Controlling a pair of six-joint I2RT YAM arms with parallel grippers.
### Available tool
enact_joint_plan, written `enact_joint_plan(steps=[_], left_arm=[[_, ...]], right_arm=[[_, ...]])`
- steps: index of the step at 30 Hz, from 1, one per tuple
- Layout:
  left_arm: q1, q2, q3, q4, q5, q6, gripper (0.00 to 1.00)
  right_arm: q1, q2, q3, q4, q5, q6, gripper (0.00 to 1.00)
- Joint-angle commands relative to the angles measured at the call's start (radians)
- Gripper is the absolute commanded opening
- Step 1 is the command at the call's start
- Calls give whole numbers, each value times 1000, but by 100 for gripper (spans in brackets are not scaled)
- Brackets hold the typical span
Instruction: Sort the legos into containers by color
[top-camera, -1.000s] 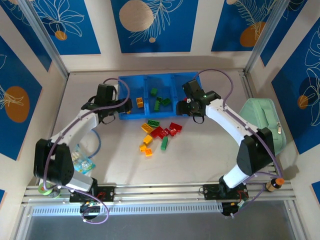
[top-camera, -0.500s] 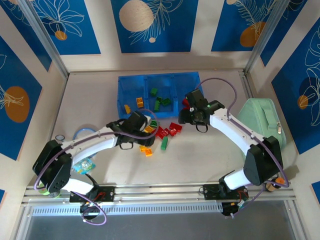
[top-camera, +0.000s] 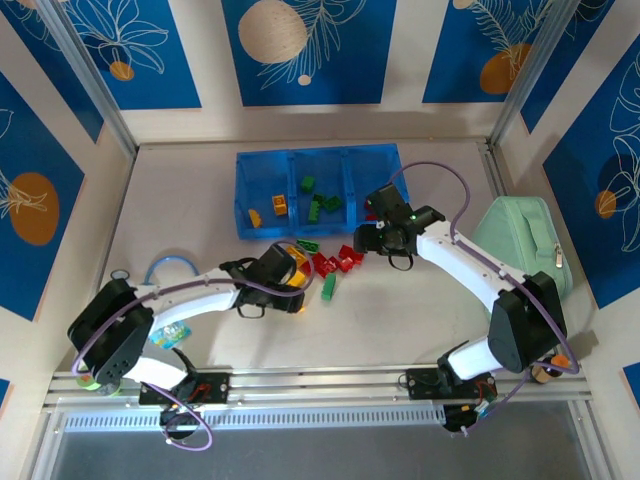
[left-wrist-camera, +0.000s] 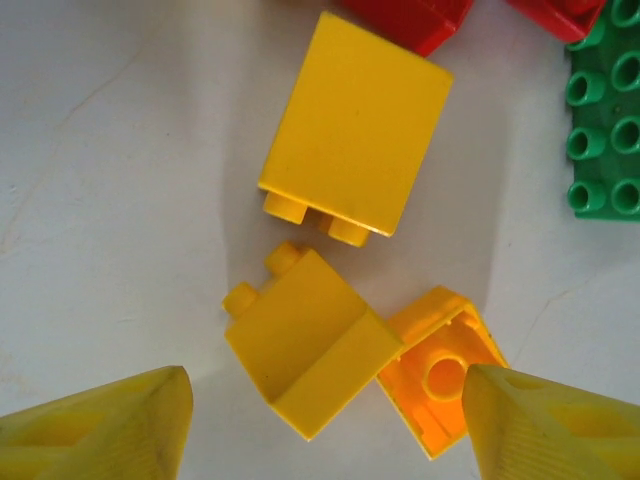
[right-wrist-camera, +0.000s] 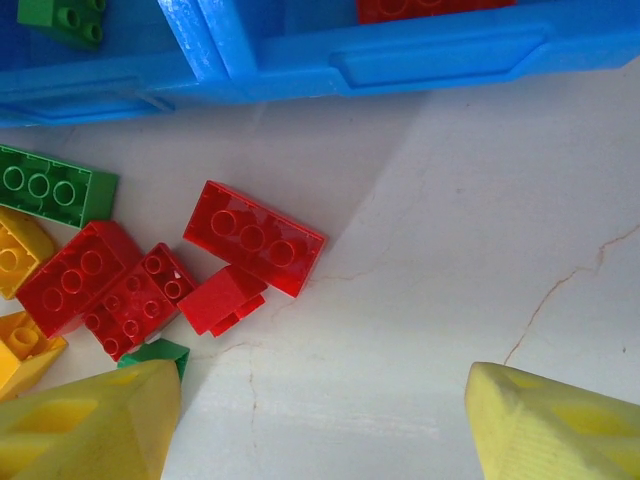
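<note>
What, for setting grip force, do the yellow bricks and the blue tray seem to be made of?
Yellow bricks: likely hard moulded plastic, smooth with a mild sheen; crisp edges, moulded studs, one hollow underside. Tray: also plastic, glossy, seemingly translucent blue; moulded ribs and bright highlights on its wall.

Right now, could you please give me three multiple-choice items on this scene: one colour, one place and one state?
1. In the middle compartment of the tray, the bricks are: A red, B green, C yellow.
2. The left hand is over: A the tray, B loose red bricks, C loose yellow bricks.
3. The right hand is: A open, B shut on a red brick, C shut on a green brick.
Key: 1B, green bricks lie there; 2C, yellow bricks sit between its fingers; 3A, it is spread wide, gripping nothing.
</note>
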Motion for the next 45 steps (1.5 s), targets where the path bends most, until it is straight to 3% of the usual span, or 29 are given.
enact_joint_plan(steps=[1,16,28,30,35,45], left_arm=[[-5,23,-2,33,-19,-27,70],[37,39,-13,38,-53,-31,53],[103,-2,-57,40,-55,-35,45],[108,-19,-63,38,-63,-38,46],[105,-25,-58,62,-18,-21,60],[116,-44,-59,71,-31,-24,62]], right_arm=[[7,-9,-5,4,-11,18,76],[9,-17,-43,24,-12,30,75],[12,-16,-42,21,-5,31,74],[14,-16,-40,20,-6,31,74],[21,-15,-35,18,-5,35,74],[37,-10,-32,12,6,43,74]])
